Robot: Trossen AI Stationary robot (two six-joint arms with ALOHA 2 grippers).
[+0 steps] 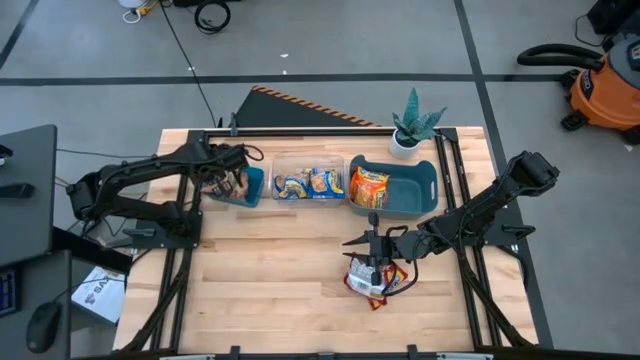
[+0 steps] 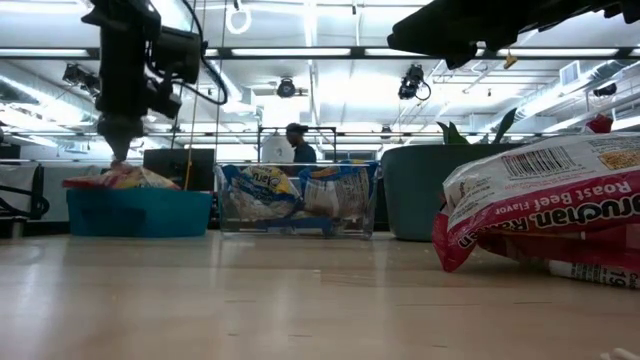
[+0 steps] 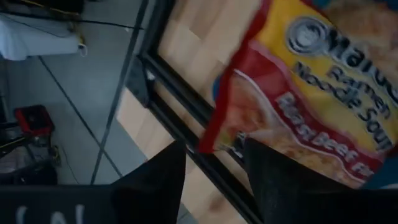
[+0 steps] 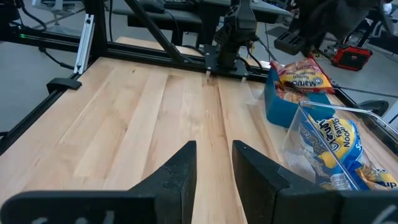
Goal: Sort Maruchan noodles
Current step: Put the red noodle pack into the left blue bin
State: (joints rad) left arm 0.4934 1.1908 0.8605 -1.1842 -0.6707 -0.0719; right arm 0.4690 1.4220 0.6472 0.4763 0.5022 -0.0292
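Observation:
Red Roast Beef Maruchan packets lie piled on the table [image 1: 375, 282], close to the camera in the low view [image 2: 545, 205]. More red packets fill the small teal bin [image 1: 240, 186] [image 2: 125, 178]. Blue-and-yellow packets sit in the clear bin [image 1: 308, 184] [image 4: 329, 140]. An orange packet [image 1: 368, 187] rests in the large teal bin. My left gripper [image 1: 228, 180] [image 3: 214, 177] hangs open over the small bin, just above a red packet [image 3: 311, 87]. My right gripper [image 1: 375, 243] [image 4: 214, 165] hovers above the pile's far side, slightly open and holding nothing.
A potted plant [image 1: 412, 125] stands at the far edge behind the large teal bin [image 1: 415, 190]. The three bins form a row across the far half of the table. Bare wood [image 1: 270, 280] stretches over the near left. A person [image 2: 297, 142] stands in the room beyond.

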